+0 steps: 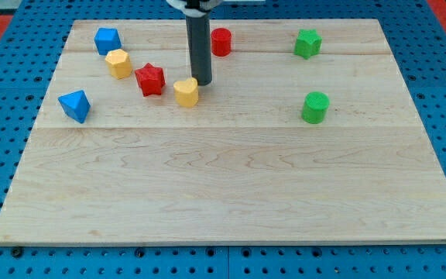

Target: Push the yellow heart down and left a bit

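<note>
**Operator:** Jaws status?

**Technician:** None fitted, so neither an apart nor a together state applies. The arm ends in a straight dark rod. In the camera view, my tip (204, 80) stands at the upper-right edge of the yellow heart (186, 92), touching it or just beside it; the exact contact cannot be confirmed.

**Operator:** Location of the task item?

**Technician:** The yellow heart lies on the wooden surface (231, 194), in the upper-left part of the view. The red star (150, 79) is near it on the view's left. Beyond that sit the yellow hexagon (118, 63), the blue cube (107, 39) and, lower down, the blue pyramid-like block (74, 105).

**Operator:** Other items?

**Technician:** The red cylinder (221, 41) stands just right of the rod, toward the view's top. The green star (307, 43) and the green cylinder (314, 107) are well apart, on the view's right.

**Operator:** Task progress?

**Technician:** Judged as early. The tip sits on the side opposite the required travel, which suits a push down and left. Whether any displacement has been achieved cannot be determined from this one view. Remaining: a short diagonal push. The red star is close on the left, so a heading kept more downward would reduce the risk of collision.

**Operator:** Containers?

**Technician:** None visible. All blocks rest directly on the surface.
</note>
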Robot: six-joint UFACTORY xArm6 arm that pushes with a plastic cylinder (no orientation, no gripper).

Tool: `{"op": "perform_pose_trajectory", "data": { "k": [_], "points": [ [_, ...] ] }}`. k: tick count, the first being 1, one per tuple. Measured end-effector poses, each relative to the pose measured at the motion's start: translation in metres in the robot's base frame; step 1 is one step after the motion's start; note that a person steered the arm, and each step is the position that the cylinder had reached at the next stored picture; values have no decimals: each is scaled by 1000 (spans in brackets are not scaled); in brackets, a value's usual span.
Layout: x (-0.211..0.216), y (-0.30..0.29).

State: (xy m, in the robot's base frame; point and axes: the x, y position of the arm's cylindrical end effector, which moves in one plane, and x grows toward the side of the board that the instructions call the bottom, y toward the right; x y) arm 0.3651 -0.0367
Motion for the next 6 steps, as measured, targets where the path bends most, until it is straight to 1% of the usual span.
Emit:
{"op": "perform_pose_trajectory", "data": {
  "k": [1, 2, 3, 5, 6],
  "points": [
    [14, -2],
    [-11, -25],
    [10, -40],
    [86, -4],
    [128, 27]
  ]
}}
